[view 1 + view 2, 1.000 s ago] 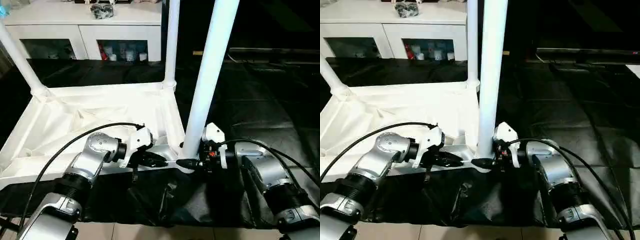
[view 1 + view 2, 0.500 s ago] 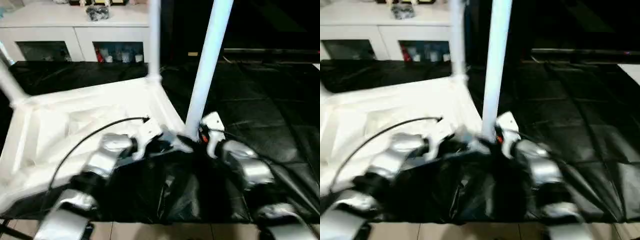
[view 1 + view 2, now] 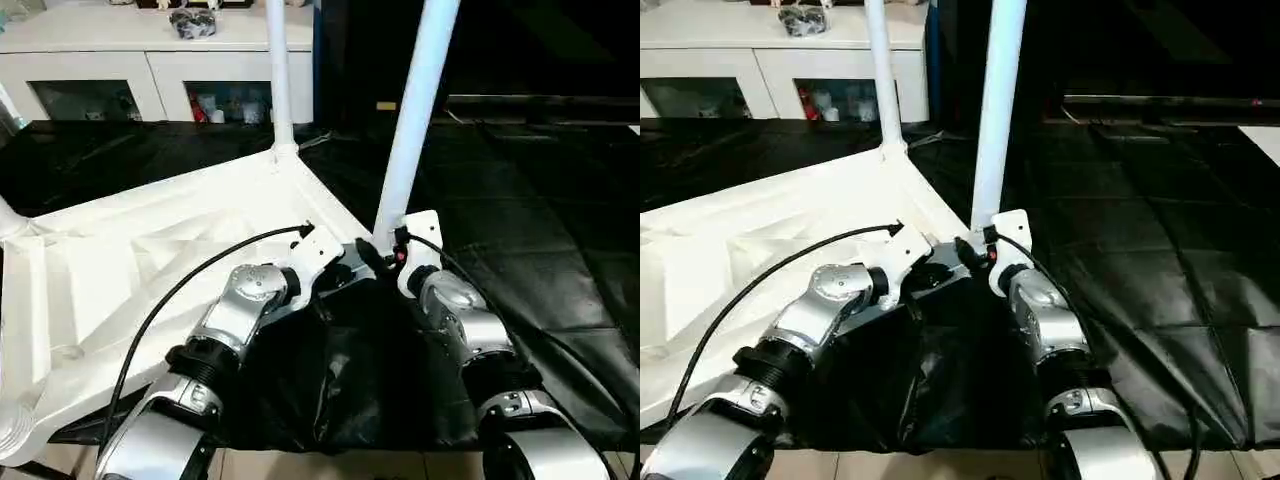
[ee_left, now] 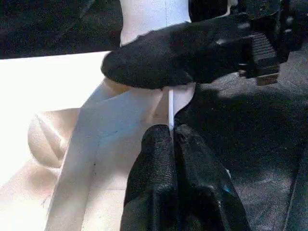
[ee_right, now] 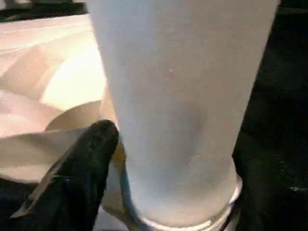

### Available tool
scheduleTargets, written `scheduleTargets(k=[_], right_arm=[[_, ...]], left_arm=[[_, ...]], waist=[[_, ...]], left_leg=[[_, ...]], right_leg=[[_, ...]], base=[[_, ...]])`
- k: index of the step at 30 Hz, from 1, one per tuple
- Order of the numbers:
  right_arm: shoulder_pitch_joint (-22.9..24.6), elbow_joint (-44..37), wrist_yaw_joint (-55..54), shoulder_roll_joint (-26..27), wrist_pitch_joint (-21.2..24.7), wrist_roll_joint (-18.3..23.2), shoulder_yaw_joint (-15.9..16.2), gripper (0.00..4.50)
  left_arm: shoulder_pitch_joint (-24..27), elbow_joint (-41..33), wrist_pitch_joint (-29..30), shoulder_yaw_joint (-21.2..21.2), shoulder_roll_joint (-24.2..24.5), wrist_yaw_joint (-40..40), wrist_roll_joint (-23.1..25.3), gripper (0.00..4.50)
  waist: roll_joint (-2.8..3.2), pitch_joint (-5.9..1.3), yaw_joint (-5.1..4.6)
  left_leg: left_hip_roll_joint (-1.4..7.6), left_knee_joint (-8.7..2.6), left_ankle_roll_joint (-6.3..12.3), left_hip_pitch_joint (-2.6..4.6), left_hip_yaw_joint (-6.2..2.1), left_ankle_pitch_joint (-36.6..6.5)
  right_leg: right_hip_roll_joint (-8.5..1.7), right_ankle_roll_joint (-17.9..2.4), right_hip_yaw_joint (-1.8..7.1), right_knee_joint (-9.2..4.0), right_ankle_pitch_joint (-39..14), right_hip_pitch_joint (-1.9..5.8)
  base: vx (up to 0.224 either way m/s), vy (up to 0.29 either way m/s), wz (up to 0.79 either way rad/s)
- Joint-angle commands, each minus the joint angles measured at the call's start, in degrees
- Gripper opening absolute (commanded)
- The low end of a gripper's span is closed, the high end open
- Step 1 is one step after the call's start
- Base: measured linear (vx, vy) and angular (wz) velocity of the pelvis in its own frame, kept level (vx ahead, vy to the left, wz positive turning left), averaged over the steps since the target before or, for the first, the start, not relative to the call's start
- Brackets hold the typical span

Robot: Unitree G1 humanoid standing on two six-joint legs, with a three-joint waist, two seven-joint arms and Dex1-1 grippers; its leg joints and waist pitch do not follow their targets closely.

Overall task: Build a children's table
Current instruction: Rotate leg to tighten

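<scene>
Tabletop (image 3: 150, 260) lies upside down on the black-draped desk (image 3: 540, 230), ribbed underside facing up, its near edge overhanging the desk toward the robot. One corner points at the two grippers.

Legs: one white leg (image 3: 418, 110) stands upright in the near corner socket, between the two grippers. A second leg (image 3: 277, 75) stands in the far corner socket. A third leg (image 3: 8, 215) shows partly at the far left corner. At the bottom left corner, a rounded socket (image 3: 18, 428) is visible.

Left gripper (image 4: 172, 144): in the left wrist view its two black fingers are pressed together on the thin edge of the tabletop rim, just beside the near corner socket. Closed on the rim.

Right gripper (image 3: 372, 252): sits at the base of the near leg. In the right wrist view one black finger (image 5: 82, 178) lies against the socket collar beside the leg, the leg itself close in front of the camera. The other finger is hidden; I cannot tell whether the fingers clamp the leg or merely rest against it.

Behind the desk stands a white cabinet (image 3: 160, 60) with glass doors, small items inside and a dark bundle (image 3: 192, 22) on top.
</scene>
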Motion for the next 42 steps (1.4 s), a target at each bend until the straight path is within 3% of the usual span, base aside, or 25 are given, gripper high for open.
scheduleTargets(k=[1, 4, 5, 6, 12, 19, 21, 25, 30, 36, 39, 40, 42], right_arm=[[-0.5, 0.1, 4.7, 0.3, 0.3, -0.2, 3.4, 3.72], [0.4, -1.0, 11.6, -2.9, -0.1, -1.1, 5.7, 3.72], [1.0, -2.0, 15.6, -4.6, -0.2, -1.5, 7.1, 3.72], [1.3, -2.5, 17.4, -5.2, 0.0, -1.5, 7.5, 3.72], [3.7, -6.5, 32.9, -12.2, -3.6, -1.5, 12.0, 3.72], [5.4, -10.8, 42.6, -15.6, -2.4, 0.4, 14.4, 3.72], [5.6, -11.1, 43.6, -15.8, -2.1, 0.7, 14.6, 3.57], [6.5, -12.5, 46.2, -16.2, -1.2, 1.3, 15.6, 3.22], [7.7, -14.2, 48.1, -16.6, 0.2, 1.5, 16.4, 2.8], [8.4, -14.7, 46.1, -15.5, 0.8, 1.6, 15.8, 2.72], [7.2, -11.5, 36.4, -11.8, 2.0, 0.9, 13.0, 2.72], [6.7, -10.6, 33.5, -10.8, 2.3, 0.6, 12.2, 2.72], [5.2, -7.7, 24.1, -7.3, 3.4, 0.3, 9.7, 2.71]], left_arm=[[0.0, -1.8, -2.3, -1.3, -0.2, -4.1, -2.1, 0.0], [0.8, -2.9, -2.5, -1.7, 1.7, -8.8, -2.8, 0.0], [1.3, -3.7, -2.4, -2.0, 2.7, -11.5, -3.4, 0.0], [1.5, -4.2, -2.5, -2.2, 3.2, -12.7, -3.6, 0.0], [1.7, -5.1, -3.9, -3.1, 6.9, -21.0, -5.3, 0.0], [2.2, -7.7, -2.6, -4.5, 9.9, -29.9, -7.1, 0.0], [2.1, -7.5, -2.6, -4.5, 10.1, -30.4, -7.3, 0.0], [2.1, -7.8, -1.9, -5.2, 10.8, -32.8, -7.8, 0.0], [2.4, -8.4, -1.3, -5.4, 11.3, -33.8, -8.1, 0.0], [2.8, -8.1, -1.7, -4.6, 9.9, -30.2, -7.3, 0.0], [1.3, -5.0, -2.6, -2.9, 6.9, -20.6, -5.3, 0.0], [1.0, -4.4, -2.8, -2.7, 6.3, -18.5, -4.8, 0.0], [0.4, -3.6, -2.8, -2.1, 4.4, -14.5, -4.4, 0.0]], waist=[[-0.59, -3.76, 0.2], [-0.59, -3.69, 0.4], [-0.04, -3.68, 0.48], [-0.39, -3.67, 0.49], [-0.24, -3.75, 0.88], [-0.3, -3.64, 1.35], [-0.08, -3.63, 1.54], [-0.19, -3.61, 1.87], [-0.15, -3.69, 2.11], [-0.16, -3.67, 2.09], [-0.23, -3.5, 2.0], [-0.23, -3.31, 1.69], [-0.26, -3.3, 1.25]], left_leg=[[-1.12, -3.38, 4.78, -0.66, 1.27, -11.7], [-1.02, -3.38, 5.05, -0.62, 1.28, -12.5], [-0.99, -3.4, 4.96, -0.53, 1.22, -12.6], [-0.96, -3.4, 5.12, -0.59, 1.24, -13.0], [-0.69, -3.28, 5.71, -0.61, 1.31, -11.9], [-0.52, -3.35, 5.95, -0.52, 1.37, -12.4], [-0.5, -3.36, 5.59, -0.4, 1.35, -12.6], [-0.49, -3.51, 4.62, -0.35, 1.25, -13.5], [-0.51, -3.46, 4.53, -0.4, 1.25, -12.5], [-0.55, -3.43, 4.5, -0.42, 1.27, -12.5], [-0.61, -3.53, 3.65, -0.2, 1.24, -14.0], [-0.81, -3.63, 3.02, -0.47, 1.15, -15.0], [-1.0, -3.74, 1.99, -0.32, 0.95, -15.9]], right_leg=[[-1.2, -12.1, 1.09, -3.57, -16.3, 4.19], [-1.24, -12.5, 1.08, -3.55, -16.7, 4.19], [-1.29, -12.6, 1.09, -3.54, -16.6, 4.17], [-1.19, -12.6, 1.05, -3.59, -16.5, 4.3], [-1.16, -14.0, 1.1, -3.06, -13.2, 4.33], [-1.1, -14.3, 1.12, -3.03, -14.1, 4.33], [-1.15, -14.3, 1.13, -3.1, -14.6, 4.24], [-1.16, -13.4, 1.13, -3.21, -16.4, 4.25], [-1.16, -13.5, 1.2, -3.02, -15.1, 4.29], [-1.14, -13.5, 1.13, -3.12, -15.0, 4.29], [-1.17, -12.6, 1.15, -3.54, -17.9, 4.05], [-1.19, -11.5, 1.09, -3.77, -20.6, 4.07], [-1.17, -9.6, 0.9, -4.16, -24.4, 3.93]], base=[[0.0, 0.0, 0.0], [0.0, 0.0, 0.0], [0.0, 0.0, 0.0], [0.0, 0.0, 0.0], [0.0, 0.0, 0.0], [0.0, 0.0, 0.0], [0.0, 0.0, 0.0], [0.0, 0.0, 0.0], [0.0, 0.0, 0.0], [0.0, 0.0, 0.0], [0.0, 0.0, 0.0], [0.0, 0.0, 0.0], [0.0, 0.0, 0.0]])
